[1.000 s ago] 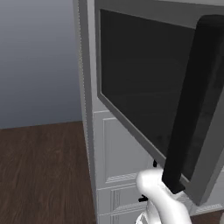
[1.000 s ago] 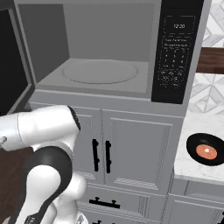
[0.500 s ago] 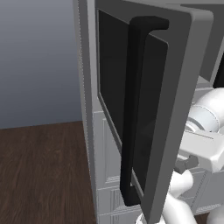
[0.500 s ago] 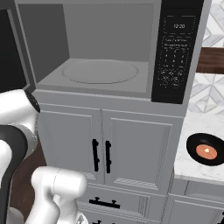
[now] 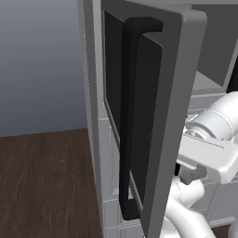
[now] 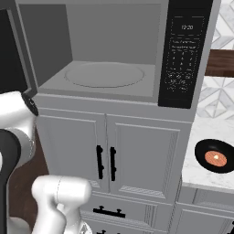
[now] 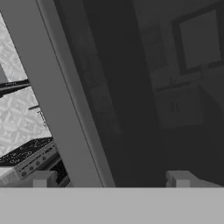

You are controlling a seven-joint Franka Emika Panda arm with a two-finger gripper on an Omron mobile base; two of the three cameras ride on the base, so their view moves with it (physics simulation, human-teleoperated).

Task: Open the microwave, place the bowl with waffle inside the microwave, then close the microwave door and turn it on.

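Note:
The microwave [image 6: 185, 55] stands open, its grey cavity and round turntable [image 6: 104, 74] bare. The microwave door [image 5: 172, 93] is swung wide to the left, with its long black bar handle [image 5: 129, 116] facing the left base camera. My white hand [image 5: 207, 155] sits just behind the door's free edge. In the hand view my gripper [image 7: 111, 179] is open, fingertips [image 7: 43, 178] far apart, close to the door's grey frame [image 7: 57, 96] and its dark glass. The bowl [image 6: 215, 157], dark with a round orange-brown waffle in it, rests on the counter to the right of the microwave.
Grey panelled cabinet doors with short black handles [image 6: 105, 162] and a drawer [image 6: 107, 212] lie below the microwave. A marble counter [image 6: 201, 132] runs to the right under a patterned backsplash. Dark wooden floor [image 5: 46, 176] spreads out left of the cabinets.
The microwave door has swung further open to the left. My arm has followed it, dropping left and out of the middle of the right base view.

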